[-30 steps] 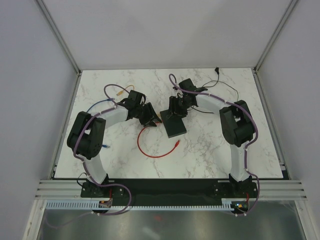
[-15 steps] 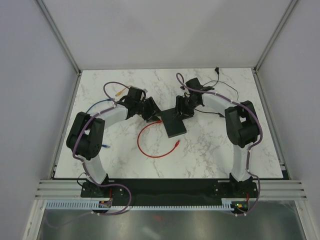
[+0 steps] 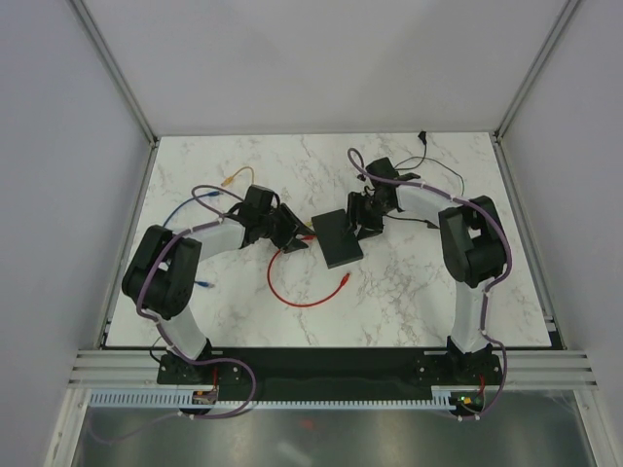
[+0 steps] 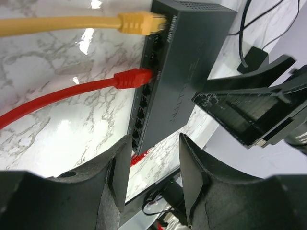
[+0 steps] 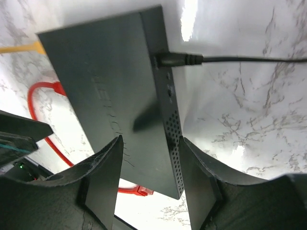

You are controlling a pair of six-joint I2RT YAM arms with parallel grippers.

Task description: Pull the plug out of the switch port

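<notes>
The switch (image 3: 337,236) is recorded at the centre of the white marbled surface (image 3: 419,292), within pale grey walls (image 3: 311,58), the red plug (image 4: 134,77) seated in its port, left jaws released at its 9 o'clock, right jaws released at 2 o'clock.

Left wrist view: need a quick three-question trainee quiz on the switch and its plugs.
1. True or false: the red plug is out of the switch.
2. How many plugs sit in the port row in the left wrist view?
3. The cable entering the switch's other side, seen from the right wrist, is: A black, B yellow, C blue.

Key: 1. False, it sits in a port. 2. Two: the red plug and the yellow plug. 3. A.
</notes>
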